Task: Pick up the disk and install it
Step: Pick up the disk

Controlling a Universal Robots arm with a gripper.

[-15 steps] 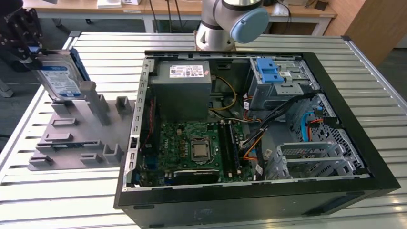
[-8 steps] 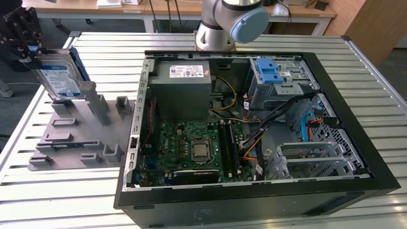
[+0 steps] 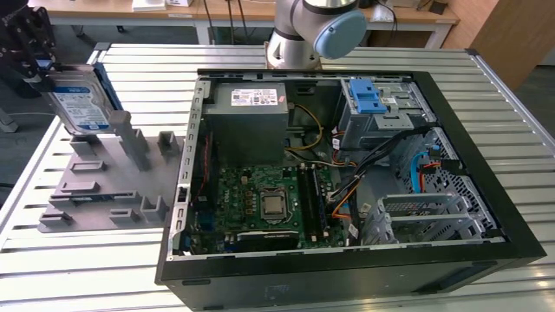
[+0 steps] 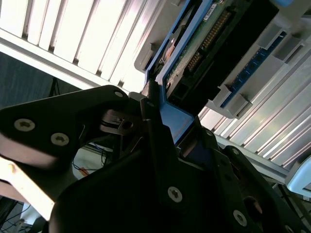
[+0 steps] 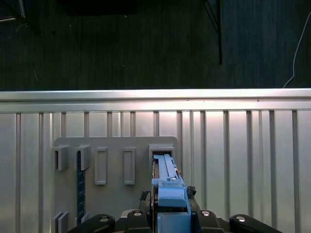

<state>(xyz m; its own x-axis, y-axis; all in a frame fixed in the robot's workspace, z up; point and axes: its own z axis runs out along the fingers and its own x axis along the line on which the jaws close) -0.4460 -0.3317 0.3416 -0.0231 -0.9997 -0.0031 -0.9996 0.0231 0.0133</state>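
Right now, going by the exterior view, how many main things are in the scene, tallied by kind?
disk: 1
grey slotted holder: 1
open computer case: 1
blue latch piece on the drive bay: 1
Total: 4

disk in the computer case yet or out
Out. In the exterior view the disk stands on edge in the gripper, at the grey rack beside the computer case.

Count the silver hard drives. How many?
1. The flat silver hard drive in its blue plastic bracket is held by the black gripper over the grey plastic rack; others may be hidden.
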